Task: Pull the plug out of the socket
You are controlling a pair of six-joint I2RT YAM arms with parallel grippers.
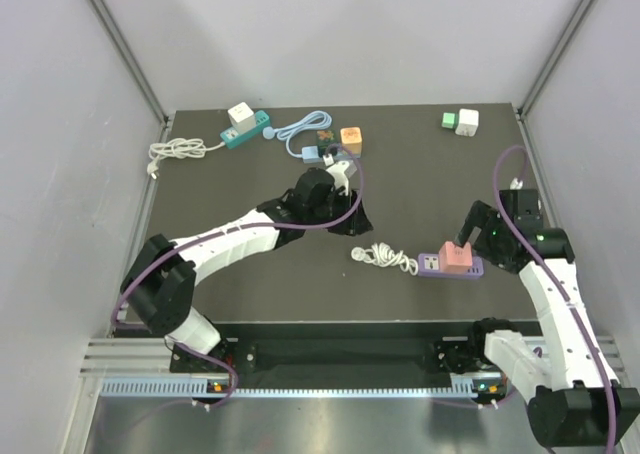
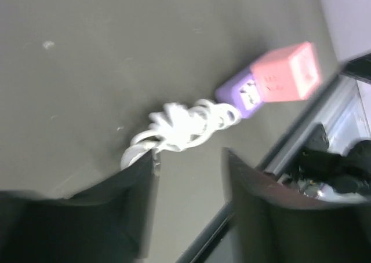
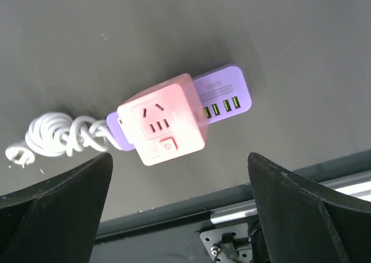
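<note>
So, pink plastic cube plug [image 3: 165, 119] sits in the purple power strip [image 3: 223, 92], near-right on the dark surface [image 1: 430, 184]. Both spread — right tool [image 3: 178, 156] above it, left tool [image 2: 191, 156] off left. Plug looks light, rigid, slick — pinch opposite flat sides, pin the strip.

A pink plastic cube plug [image 1: 457, 255] sits on a purple plastic socket strip [image 1: 436, 266] at the front right of the dark table [image 1: 420, 184]. A white coiled cable [image 1: 384, 258] lies just left of the strip's end. At the back left, a white cube plug [image 1: 240, 114] sits on a teal socket strip [image 1: 250, 132], with a white bundled cord [image 1: 177, 151] further left. At back centre, an orange cube plug [image 1: 350, 138] lies right of a pale blue cable loop [image 1: 303, 129]. At the back right, a green cube [image 1: 448, 121] stands just left of a white cube [image 1: 467, 122].
</note>
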